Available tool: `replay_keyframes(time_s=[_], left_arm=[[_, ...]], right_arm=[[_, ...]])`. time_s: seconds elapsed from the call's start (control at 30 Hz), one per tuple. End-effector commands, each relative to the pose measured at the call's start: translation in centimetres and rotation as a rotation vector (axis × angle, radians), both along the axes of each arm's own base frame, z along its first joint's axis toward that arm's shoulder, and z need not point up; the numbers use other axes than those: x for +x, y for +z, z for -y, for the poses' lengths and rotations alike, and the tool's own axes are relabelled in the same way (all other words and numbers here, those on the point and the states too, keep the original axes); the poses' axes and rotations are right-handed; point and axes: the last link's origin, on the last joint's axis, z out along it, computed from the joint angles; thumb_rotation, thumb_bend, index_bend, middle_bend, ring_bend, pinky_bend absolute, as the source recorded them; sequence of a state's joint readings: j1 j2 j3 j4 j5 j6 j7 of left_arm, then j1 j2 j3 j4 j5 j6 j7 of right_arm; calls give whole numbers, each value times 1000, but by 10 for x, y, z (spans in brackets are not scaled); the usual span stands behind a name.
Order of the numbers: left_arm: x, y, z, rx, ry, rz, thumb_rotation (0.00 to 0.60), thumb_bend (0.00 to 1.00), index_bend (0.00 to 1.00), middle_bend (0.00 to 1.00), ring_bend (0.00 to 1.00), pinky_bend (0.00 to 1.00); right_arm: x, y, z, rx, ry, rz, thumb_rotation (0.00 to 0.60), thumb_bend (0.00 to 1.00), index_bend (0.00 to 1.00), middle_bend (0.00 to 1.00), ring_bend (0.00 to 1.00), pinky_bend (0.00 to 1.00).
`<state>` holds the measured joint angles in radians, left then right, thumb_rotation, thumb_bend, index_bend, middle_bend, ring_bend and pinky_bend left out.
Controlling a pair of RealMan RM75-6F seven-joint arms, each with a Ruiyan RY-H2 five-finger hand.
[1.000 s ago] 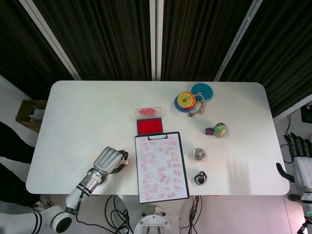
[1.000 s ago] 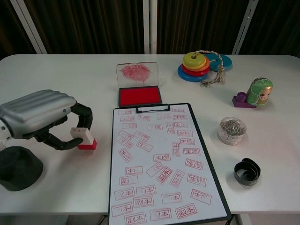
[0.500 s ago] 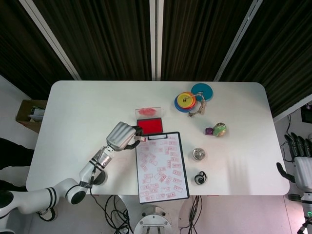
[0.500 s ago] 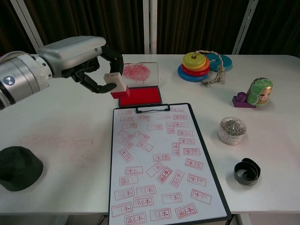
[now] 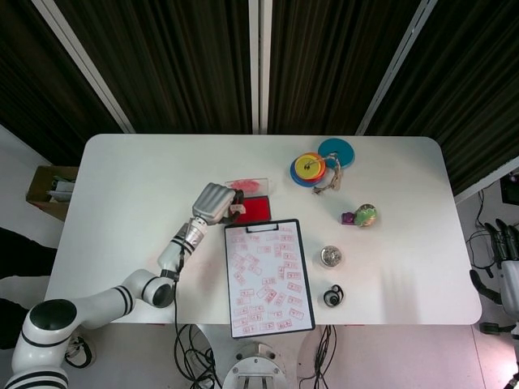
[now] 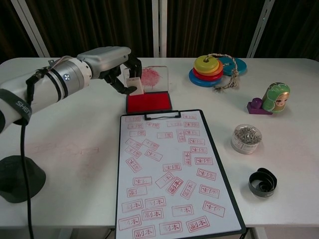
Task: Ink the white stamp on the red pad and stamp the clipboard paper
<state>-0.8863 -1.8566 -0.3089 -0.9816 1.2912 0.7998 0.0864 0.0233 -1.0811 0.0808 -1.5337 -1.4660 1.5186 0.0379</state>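
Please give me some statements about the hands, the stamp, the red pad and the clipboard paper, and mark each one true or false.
1. The left hand holds the stamp. True.
2. The stamp is over the clipboard paper. False: it is at the red pad, beyond the clipboard.
3. The paper already bears many red prints. True.
4. The pad's lid is closed. False: it stands open behind the pad.
5. The right hand rests on the paper. False: it is off the table's right edge.

White stamp [image 6: 134, 84] above open red pad [image 6: 148, 102], beside stamped clipboard paper [image 6: 169, 172]
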Motion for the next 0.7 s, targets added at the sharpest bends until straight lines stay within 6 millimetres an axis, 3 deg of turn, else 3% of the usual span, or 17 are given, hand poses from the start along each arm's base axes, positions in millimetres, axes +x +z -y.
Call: replay_keyframes(time_s=[0.03,0.43,0.7], left_arm=[[4,-8,-8,-22,27,15,600,382,642,638,1000,1000],[17,-22,-15,-22,9,-9,600,382,643,639,1000,1000],[7,-31,-17,-32,20,-86,600,382,656,652,1000,1000]], right_arm=[[0,0,0,0,-1,0,600,222,0,0,0,0],[1,-4,4,11,-3,1,600,223,0,0,0,0],[-4,-3,3,8,-14,0,600,222,0,0,0,0]])
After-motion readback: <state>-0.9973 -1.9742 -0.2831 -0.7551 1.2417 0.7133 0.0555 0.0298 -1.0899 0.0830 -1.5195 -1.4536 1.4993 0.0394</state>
